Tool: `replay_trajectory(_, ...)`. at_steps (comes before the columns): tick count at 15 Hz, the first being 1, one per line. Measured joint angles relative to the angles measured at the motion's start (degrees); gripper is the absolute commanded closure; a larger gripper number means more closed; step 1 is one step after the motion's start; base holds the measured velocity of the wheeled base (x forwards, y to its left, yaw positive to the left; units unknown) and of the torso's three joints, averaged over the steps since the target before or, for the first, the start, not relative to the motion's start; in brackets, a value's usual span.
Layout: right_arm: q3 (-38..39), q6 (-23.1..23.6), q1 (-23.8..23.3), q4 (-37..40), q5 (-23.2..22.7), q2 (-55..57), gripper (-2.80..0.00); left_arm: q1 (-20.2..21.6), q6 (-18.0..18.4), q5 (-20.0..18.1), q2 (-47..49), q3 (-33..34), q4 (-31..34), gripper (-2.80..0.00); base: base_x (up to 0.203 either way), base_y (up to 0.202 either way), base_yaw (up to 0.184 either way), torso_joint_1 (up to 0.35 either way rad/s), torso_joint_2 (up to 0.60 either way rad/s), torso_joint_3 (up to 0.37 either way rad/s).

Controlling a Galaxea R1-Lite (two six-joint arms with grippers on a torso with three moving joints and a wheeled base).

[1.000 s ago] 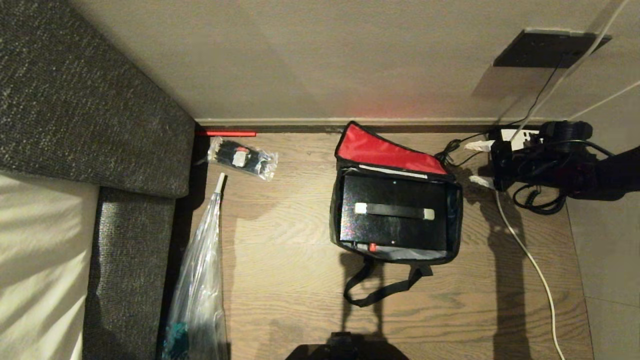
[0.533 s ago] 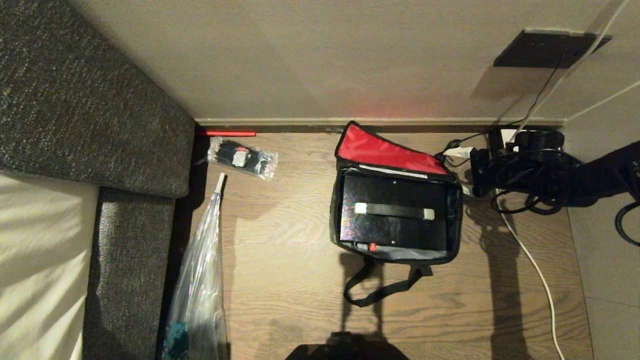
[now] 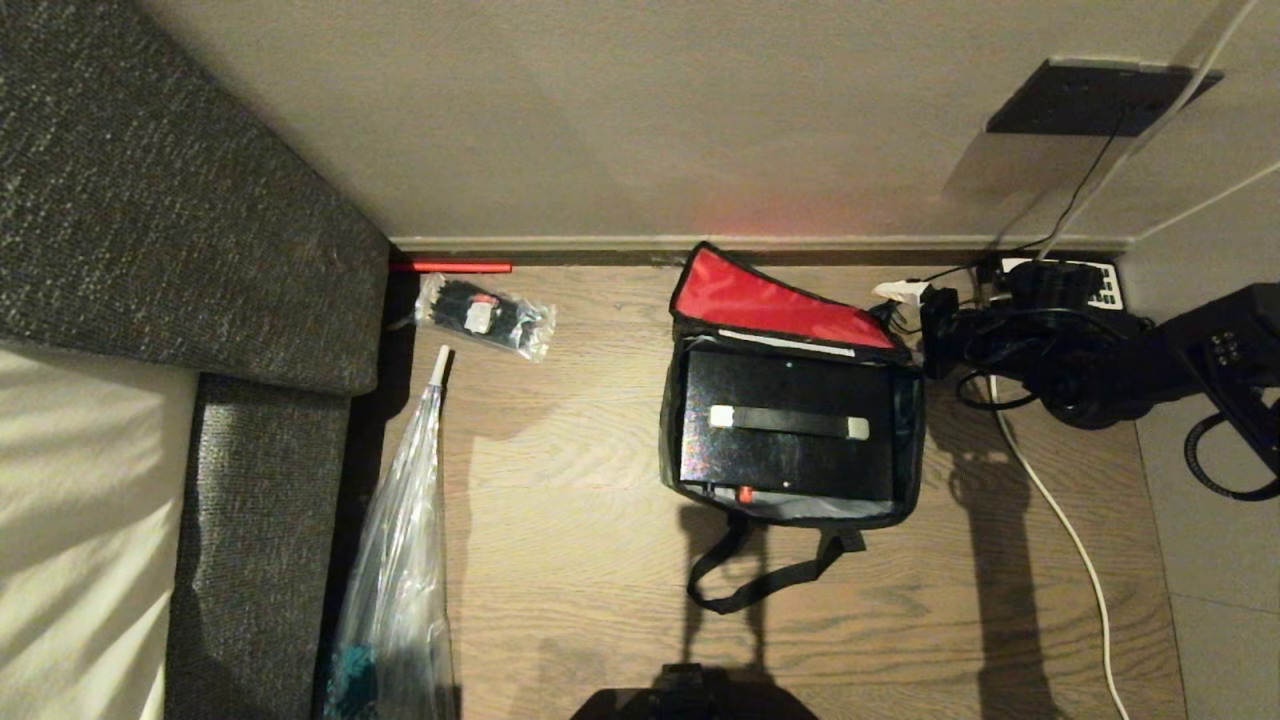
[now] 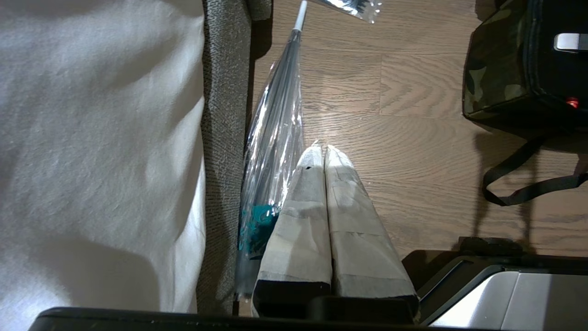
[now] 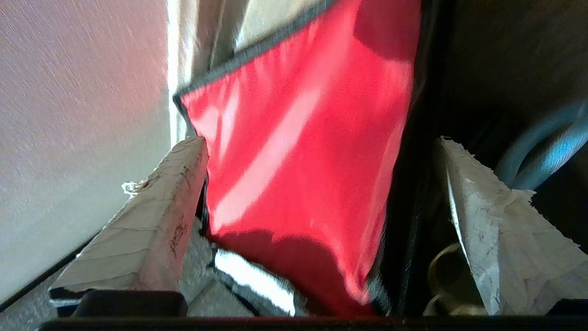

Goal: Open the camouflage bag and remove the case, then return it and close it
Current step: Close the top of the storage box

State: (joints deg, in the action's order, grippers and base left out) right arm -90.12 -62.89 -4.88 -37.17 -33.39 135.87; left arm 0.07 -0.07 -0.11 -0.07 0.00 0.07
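My right hand (image 5: 317, 184), fingers spread, straddles the camouflage bag's (image 3: 672, 440) red lid (image 3: 770, 300), upper right; case (image 3: 785, 425) inside, closing comes next.

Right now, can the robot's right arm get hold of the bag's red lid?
Probably yes. The right gripper is open at the camouflage bag's right rear corner, its fingers either side of the raised red lid; nothing blocks it.

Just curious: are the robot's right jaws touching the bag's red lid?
Cannot tell. In the right wrist view the open right gripper straddles the camouflage bag lid's edge, but contact isn't plain.
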Motion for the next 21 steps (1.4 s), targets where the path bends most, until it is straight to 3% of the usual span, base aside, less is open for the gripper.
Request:
replay_trajectory(2,-0.61,1.51,0.0,-0.35,0.5,1.04,-2.8,0.0,0.0,0.01,0.0,0.0,0.0,0.0,0.0,0.0,0.0,0.0,0.0,0.0)
replay_trajectory(3,-0.76,3.33,0.0,-0.3,1.1,1.45,0.0,0.0,0.0,-0.02,0.0,0.0,0.0,0.0,0.0,0.0,0.0,0.0,0.0,0.0)
replay_trajectory(10,-1.04,9.58,-0.05,-0.06,3.23,2.62,0.0,0.0,0.02,0.02,0.0,0.0,0.02,0.0,0.0,0.0,0.0,0.0,0.0,0.0)
replay_trajectory(17,-0.33,10.89,-0.29,-0.48,3.13,1.15,0.0,0.0,0.0,0.0,0.0,0.0,0.02,0.0,0.0,0.0,0.0,0.0,0.0,0.0)
replay_trajectory(21,4.69,12.12,-0.38,-0.54,2.28,-3.37,0.0,0.0,0.0,-0.02,0.0,0.0,0.0,0.0,0.0,0.0,0.0,0.0,0.0,0.0)
